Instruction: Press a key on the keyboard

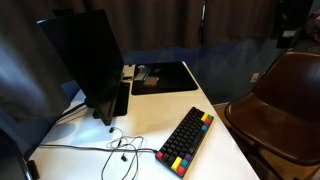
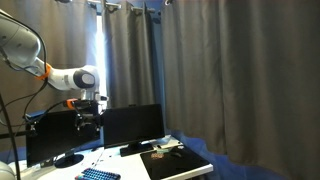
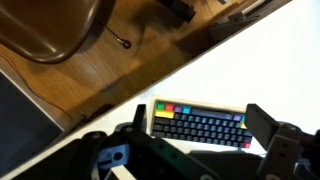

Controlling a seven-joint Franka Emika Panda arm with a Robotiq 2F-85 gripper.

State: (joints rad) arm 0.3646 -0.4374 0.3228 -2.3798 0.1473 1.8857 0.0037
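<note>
A white robot arm of rounded segments [image 2: 68, 78] wears orange bands [image 2: 45, 70] at its joints and ends in a black, blocky gripper [image 2: 88, 120]. In the wrist view, a small pale-blue label [image 3: 115, 155] sits at seven o'clock on the black housing.

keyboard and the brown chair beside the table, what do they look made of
Keyboard: likely plastic, matte black keycaps plus bright coloured ones. Chair: brown shell with a soft sheen, so leather, vinyl or varnished wood; too blurred to settle.
</note>
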